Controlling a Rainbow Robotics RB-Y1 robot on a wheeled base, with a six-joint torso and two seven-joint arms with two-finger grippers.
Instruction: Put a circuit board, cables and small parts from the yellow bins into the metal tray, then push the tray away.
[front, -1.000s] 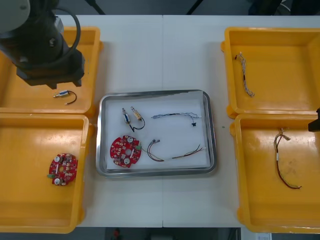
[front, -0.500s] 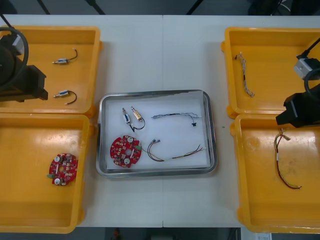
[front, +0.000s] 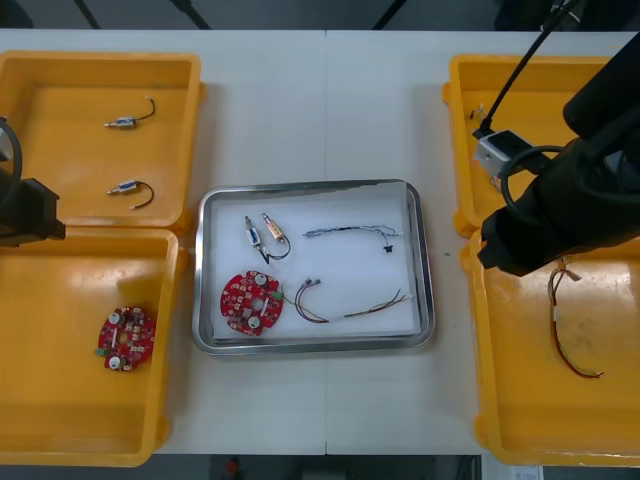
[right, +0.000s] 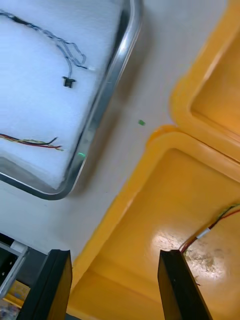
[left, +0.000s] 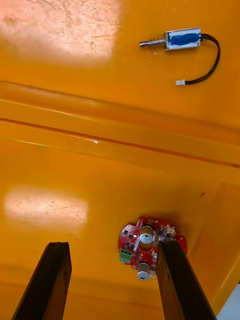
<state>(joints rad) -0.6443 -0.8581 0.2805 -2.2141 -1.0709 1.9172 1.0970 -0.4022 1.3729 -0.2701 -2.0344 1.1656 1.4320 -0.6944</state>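
with a board (front: 251, 300), cables (front: 350, 232) and small parts (front: 265, 233) already in the tray (front: 424, 260), the right hand (right: 114, 257) hangs wide and empty near its right edge, likely placed to push, and the left hand (left: 112, 246) is wide over its bins (front: 100, 232).

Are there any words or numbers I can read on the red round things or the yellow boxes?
No text can be read anywhere.
Circuit board in the metal tray: any print is too small to read.
Second circuit board in the yellow bin: too small too.
Small metal part with the blue wrap: no label shows.
Left gripper and right gripper: plain black fingers, open.
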